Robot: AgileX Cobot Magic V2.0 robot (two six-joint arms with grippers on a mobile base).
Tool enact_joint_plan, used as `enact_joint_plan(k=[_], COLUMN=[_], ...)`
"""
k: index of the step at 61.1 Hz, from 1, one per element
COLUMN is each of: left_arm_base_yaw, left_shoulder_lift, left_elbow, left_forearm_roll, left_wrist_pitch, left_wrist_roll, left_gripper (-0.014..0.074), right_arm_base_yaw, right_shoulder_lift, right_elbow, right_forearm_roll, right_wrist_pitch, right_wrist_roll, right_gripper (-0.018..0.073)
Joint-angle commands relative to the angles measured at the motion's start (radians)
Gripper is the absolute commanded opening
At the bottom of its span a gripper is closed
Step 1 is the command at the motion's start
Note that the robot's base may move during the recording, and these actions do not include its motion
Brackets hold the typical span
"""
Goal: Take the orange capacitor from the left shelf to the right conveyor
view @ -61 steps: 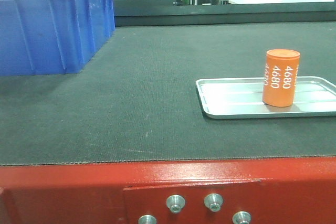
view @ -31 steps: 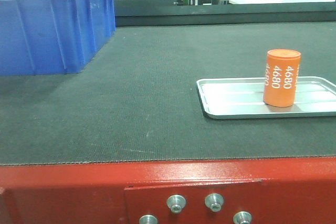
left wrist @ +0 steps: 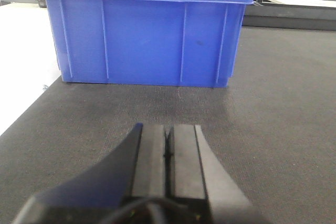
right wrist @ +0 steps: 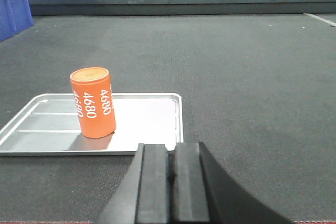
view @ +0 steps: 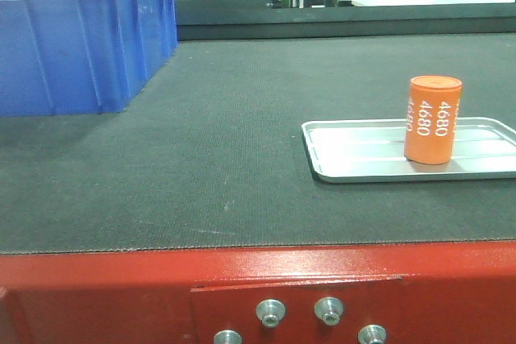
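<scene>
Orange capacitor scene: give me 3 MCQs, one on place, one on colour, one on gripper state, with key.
1. Where does the orange capacitor stand?
A. In the blue bin
B. On the silver tray
C. On the bare belt

2. What colour is the conveyor's front frame edge?
A. Red
B. Yellow
C. Green

3. How is the right gripper?
A. Shut on the capacitor
B. Wide open
C. Shut, holding nothing

Key:
1 B: its base sits inside the silver tray, upright, on the conveyor belt.
2 A: red painted metal with bolts shows below the belt.
3 C: the jaws meet with nothing between them, the capacitor standing apart to the left in the right wrist view.
</scene>
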Motion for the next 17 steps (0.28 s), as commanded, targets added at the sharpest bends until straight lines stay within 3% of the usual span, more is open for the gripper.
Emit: enact_joint_plan(k=[1, 17], left_arm_base_yaw=[-0.001, -0.001], left_shoulder_lift=[-0.012, -0.012], left_elbow=[-0.004, -0.004], left_forearm_roll=[-0.002, -0.002], left_wrist_pitch=[-0.091, -0.091], left_wrist_roll=[-0.002, -0.002], left_gripper=[-0.0127, -0.0127], right_arm_base_yaw=[-0.006, -0.006], right_shoulder_lift=[-0.014, -0.014], right_elbow=[-0.004, -0.004], right_forearm_roll=[0.001, 0.001], right_wrist_pitch=[-0.098, -0.098], right_wrist_roll=[-0.007, -0.007], right_gripper=[0.0057, 0.0057])
